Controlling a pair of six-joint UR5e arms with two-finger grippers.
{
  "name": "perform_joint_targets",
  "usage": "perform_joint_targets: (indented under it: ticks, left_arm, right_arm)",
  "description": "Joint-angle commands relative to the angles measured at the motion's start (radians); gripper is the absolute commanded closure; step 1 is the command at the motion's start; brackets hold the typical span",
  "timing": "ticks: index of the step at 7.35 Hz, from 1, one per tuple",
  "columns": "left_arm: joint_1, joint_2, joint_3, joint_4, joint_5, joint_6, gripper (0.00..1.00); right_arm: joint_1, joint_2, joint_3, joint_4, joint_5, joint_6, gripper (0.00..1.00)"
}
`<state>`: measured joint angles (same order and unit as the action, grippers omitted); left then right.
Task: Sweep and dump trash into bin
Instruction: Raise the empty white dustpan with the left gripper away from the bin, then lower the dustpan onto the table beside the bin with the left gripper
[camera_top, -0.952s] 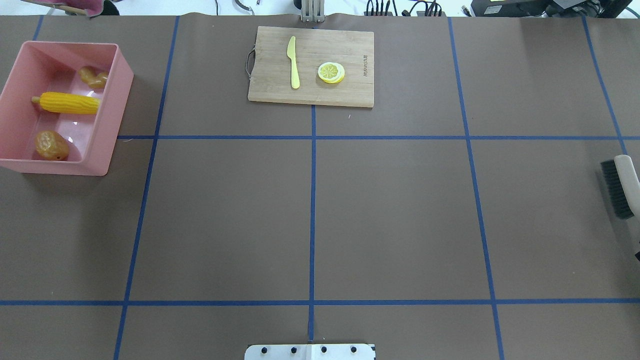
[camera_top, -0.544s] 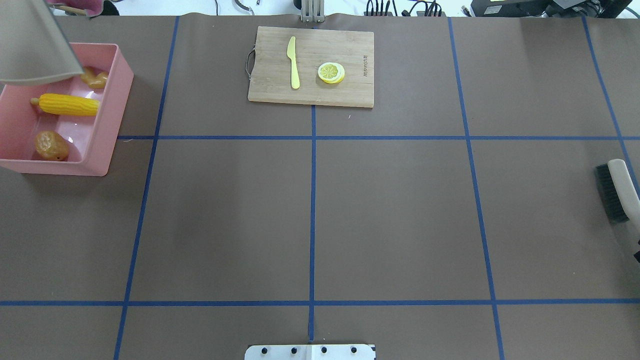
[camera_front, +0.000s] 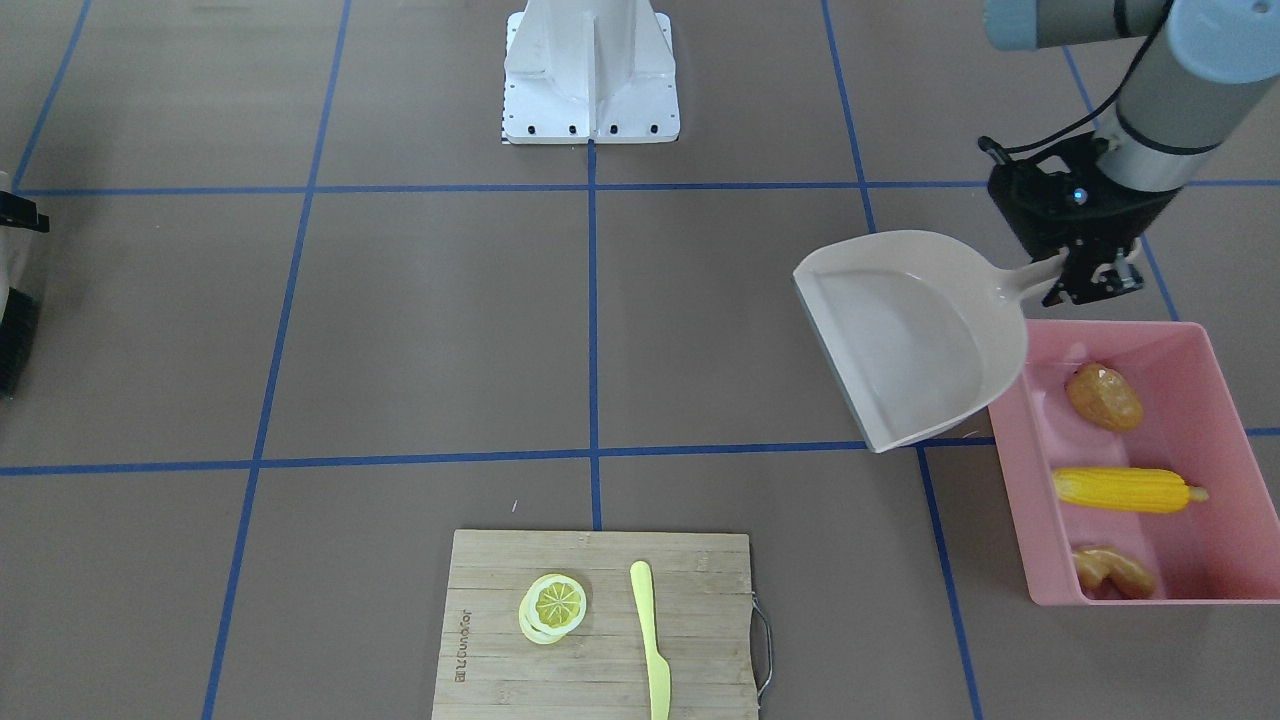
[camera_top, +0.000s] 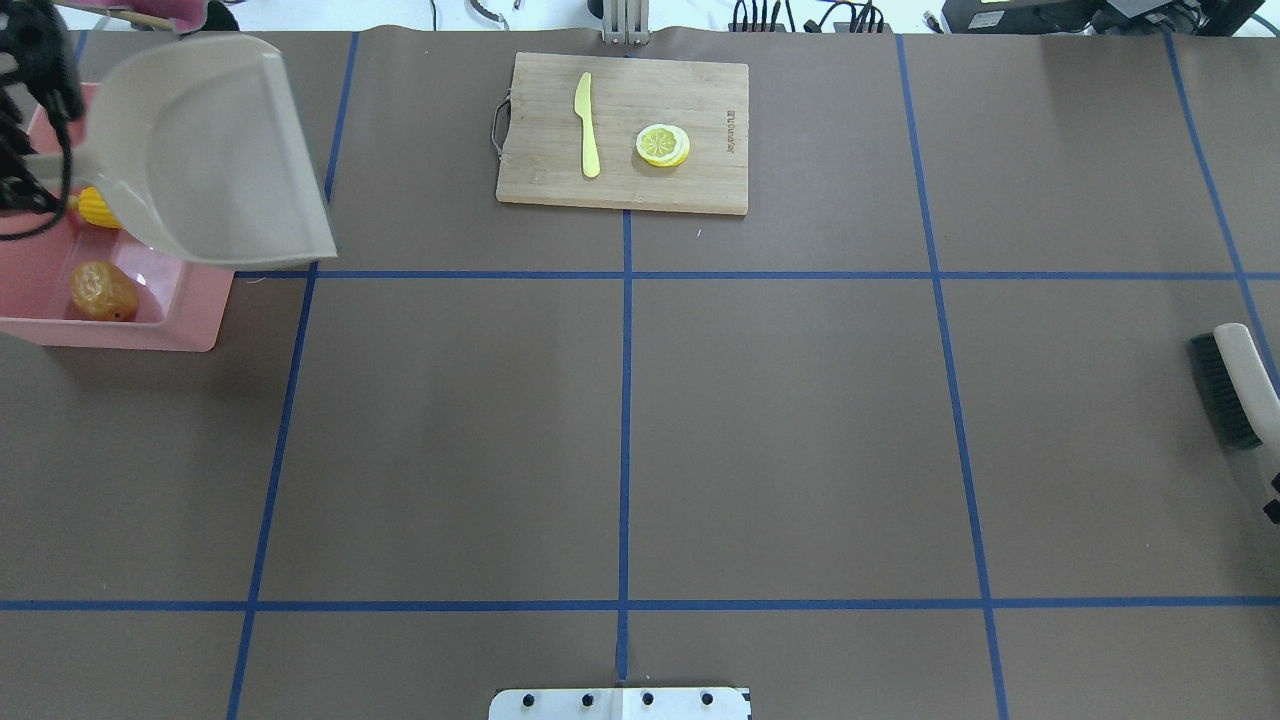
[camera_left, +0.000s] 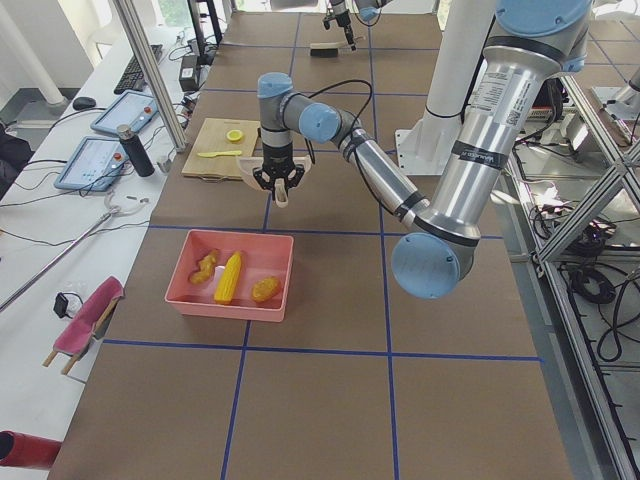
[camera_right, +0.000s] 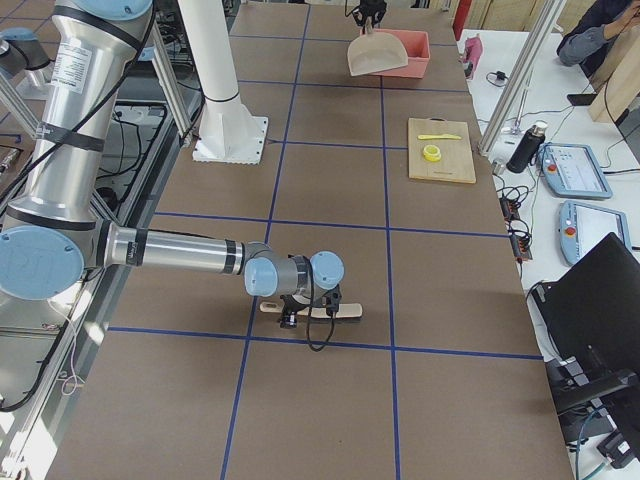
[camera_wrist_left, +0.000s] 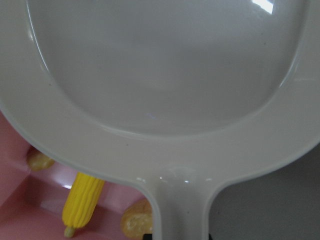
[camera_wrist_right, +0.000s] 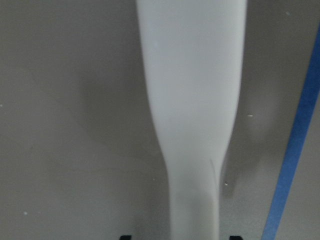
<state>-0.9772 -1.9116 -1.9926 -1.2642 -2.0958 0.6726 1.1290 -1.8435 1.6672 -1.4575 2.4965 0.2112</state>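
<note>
Corn (camera_front: 1126, 489), potato (camera_front: 1103, 397), ginger (camera_front: 1112, 570) inside pink bin (camera_front: 1022, 470)

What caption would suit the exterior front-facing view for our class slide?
Left pincer holds the empty dustpan beside the pink bin containing potato, corn, ginger.

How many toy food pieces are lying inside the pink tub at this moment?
3, all in the pink tub: the potato at the end nearest the robot, the corn cob in the middle, the ginger root at the far end. None seems hidden.
</note>
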Motion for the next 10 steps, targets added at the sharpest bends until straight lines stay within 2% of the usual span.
perform_joint_targets:
  ticks: [1,2,4,6,8,10]
  left_arm:
    - [0.142,-0.004,0.043,-0.121,-0.007,-0.007,1.00]
    - [0.175,-0.004,0.047,-0.136,-0.006,-0.008,1.00]
    - [0.230,0.009,0.044,-0.142,-0.016,-0.008,1.00]
    - [0.282,0.034,0.055,-0.202,-0.023,-0.075,1.00]
    - [0.313,0.072,0.058,-0.239,-0.021,-0.093,1.00]
    - [0.330,0.100,0.057,-0.238,-0.020,-0.093,1.00]
  right_arm:
    - [0.000,0.001,0.006,0.002,-0.002,-0.009,0.00]
    - [0.014,0.012,0.014,0.002,-0.005,-0.010,0.00]
    - [0.137,0.036,0.046,0.005,-0.051,-0.019,0.00]
    - [0.205,0.067,0.068,-0.004,-0.173,-0.173,0.00]
    - [0.273,0.139,0.039,-0.006,-0.241,-0.193,0.00]
    - [0.345,0.211,-0.058,-0.009,-0.248,-0.182,0.00]
